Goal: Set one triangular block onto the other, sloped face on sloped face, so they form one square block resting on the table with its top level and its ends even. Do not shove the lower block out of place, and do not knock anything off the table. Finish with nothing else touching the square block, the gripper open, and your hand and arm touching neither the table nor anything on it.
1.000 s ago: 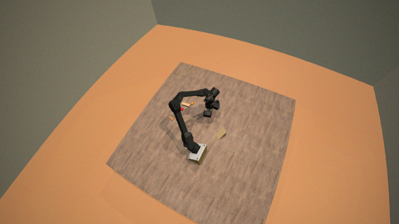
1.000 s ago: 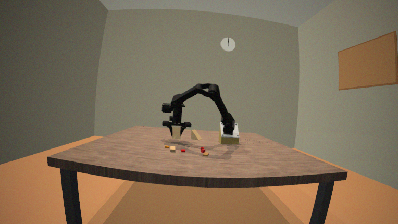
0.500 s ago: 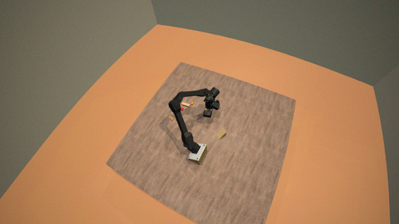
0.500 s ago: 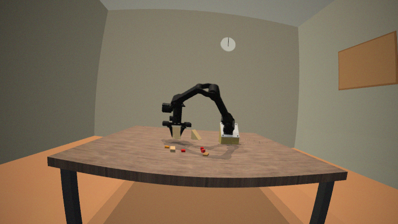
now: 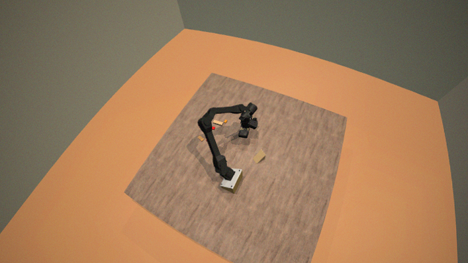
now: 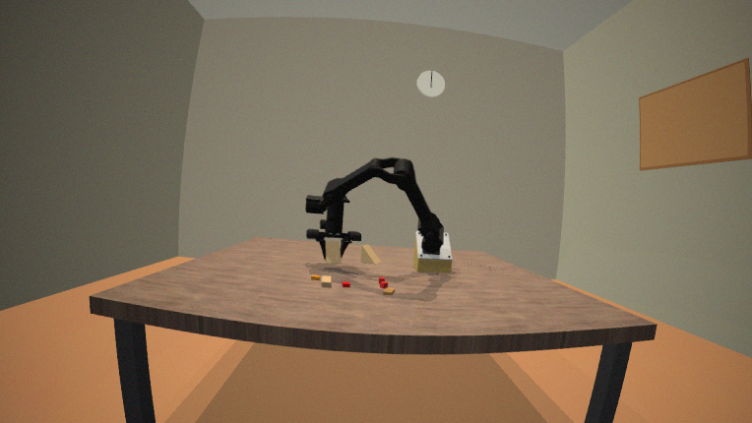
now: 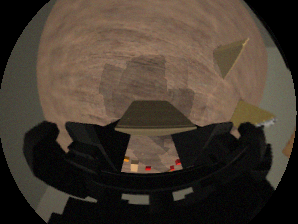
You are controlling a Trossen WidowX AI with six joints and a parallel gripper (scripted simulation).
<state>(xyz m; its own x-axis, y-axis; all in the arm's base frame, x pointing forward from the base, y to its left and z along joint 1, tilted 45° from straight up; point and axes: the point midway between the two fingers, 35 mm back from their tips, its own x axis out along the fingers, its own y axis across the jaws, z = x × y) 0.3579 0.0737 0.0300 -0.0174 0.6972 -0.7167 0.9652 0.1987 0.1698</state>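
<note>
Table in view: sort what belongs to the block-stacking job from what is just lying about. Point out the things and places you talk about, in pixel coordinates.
For the job:
- triangular block in the fingers (image 6: 333, 250)
- triangular block on the table (image 5: 259, 156) (image 6: 369, 254) (image 7: 230, 56)

Lying about:
- small red pieces
- small orange piece (image 5: 225, 121) (image 6: 315, 277) (image 7: 126, 160)
- tan pieces

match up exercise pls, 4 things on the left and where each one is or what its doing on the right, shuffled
1. gripper
2. free triangular block
3. round clock
4. arm's base plate

A. up on the wall
B. shut on the other triangular block
C. white, on top of a yellowish box
D. standing on the table, outside the gripper

Pairs: 1-B, 2-D, 3-A, 4-C
</note>
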